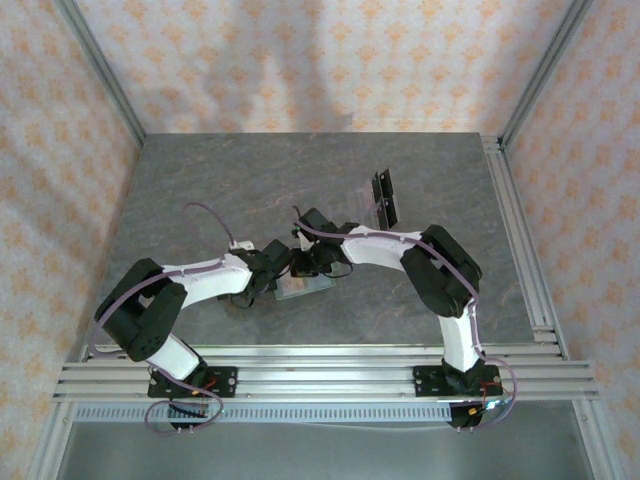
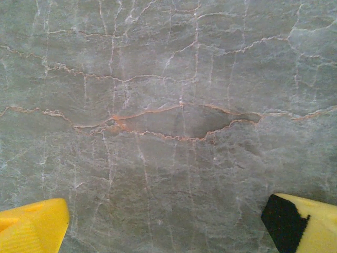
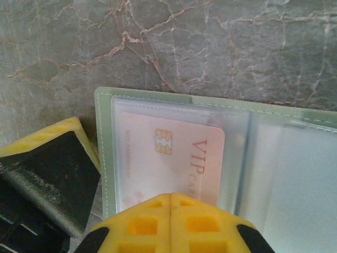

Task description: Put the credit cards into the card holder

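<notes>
**Item 1: holder [image 3: 103, 158].** Sage-green, lying open and flat on the worktop [image 2: 158, 79]. The paler inside faces up and shows clear plastic sleeves. From my top view it sits under the point where the two arms meet. All places below are given from it.

**Item 2: VIP card [image 3: 174, 158].** Pale pink, with a gold chip and red lettering. It is inside the holder's left-hand sleeve. Its top edge is below the sleeve's upper seam, and its lower part is hidden behind the right gripper.

**Item 3: right gripper [image 3: 169, 205].** Closed, with its yellow fingertips pressed together along a single seam. It is over the holder's far part, above the VIP card. I cannot tell whether it touches the sleeve or pinches anything.

**Item 4: left gripper [image 2: 168, 226].** Open as wide as I see it go, with one yellow tip at each lower corner of its own camera view. Bare veined stone lies between them and nothing is held. In the top view it is just beside the holder, on its left.

**Item 5: finger [image 3: 50, 168].** Yellow with a black pad. It is just off the holder's left edge, and I cannot confirm contact.

**Item 6: stand [image 1: 385, 200].** A black one, with a paler, mauve-tinted thing beside it. They are well apart from the holder, beyond it and to its right. I cannot make out how they lie.
</notes>
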You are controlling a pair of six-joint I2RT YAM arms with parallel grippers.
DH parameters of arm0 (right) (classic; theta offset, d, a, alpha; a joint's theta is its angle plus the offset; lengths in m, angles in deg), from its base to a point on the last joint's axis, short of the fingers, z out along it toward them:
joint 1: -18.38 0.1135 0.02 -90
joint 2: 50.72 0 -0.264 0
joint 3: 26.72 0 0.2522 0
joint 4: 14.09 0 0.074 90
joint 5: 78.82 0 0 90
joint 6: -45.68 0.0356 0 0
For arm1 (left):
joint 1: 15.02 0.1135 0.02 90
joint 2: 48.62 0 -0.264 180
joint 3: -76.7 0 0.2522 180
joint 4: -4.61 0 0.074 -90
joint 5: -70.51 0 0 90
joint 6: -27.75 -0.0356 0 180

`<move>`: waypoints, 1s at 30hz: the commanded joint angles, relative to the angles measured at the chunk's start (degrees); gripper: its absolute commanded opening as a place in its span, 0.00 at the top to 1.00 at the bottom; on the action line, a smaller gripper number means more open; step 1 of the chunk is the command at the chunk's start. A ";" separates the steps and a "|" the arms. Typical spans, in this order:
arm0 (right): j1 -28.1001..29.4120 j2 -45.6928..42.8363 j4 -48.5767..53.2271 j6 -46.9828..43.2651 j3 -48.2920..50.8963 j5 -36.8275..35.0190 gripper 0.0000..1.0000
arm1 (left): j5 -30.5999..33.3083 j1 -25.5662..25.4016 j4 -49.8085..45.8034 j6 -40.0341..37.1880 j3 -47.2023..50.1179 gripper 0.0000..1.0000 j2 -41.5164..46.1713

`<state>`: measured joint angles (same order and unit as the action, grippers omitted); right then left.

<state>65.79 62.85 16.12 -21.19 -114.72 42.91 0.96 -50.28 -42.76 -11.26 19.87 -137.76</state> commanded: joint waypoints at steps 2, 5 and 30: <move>-0.96 -5.87 -0.37 0.53 0.83 -0.25 0.94 | -0.41 -0.77 1.43 0.32 -0.17 0.00 -1.60; -1.70 -7.61 0.16 0.20 2.00 -0.82 0.94 | -0.41 -0.77 1.44 0.19 0.07 0.00 -1.38; -2.64 -4.51 3.64 -3.18 1.66 -3.32 0.94 | -0.10 -0.90 1.35 0.13 0.38 0.00 -0.06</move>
<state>63.21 57.98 18.63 -23.39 -112.99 41.03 1.55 -50.57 -42.80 -11.26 19.89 -137.72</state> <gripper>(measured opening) 0.060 0.996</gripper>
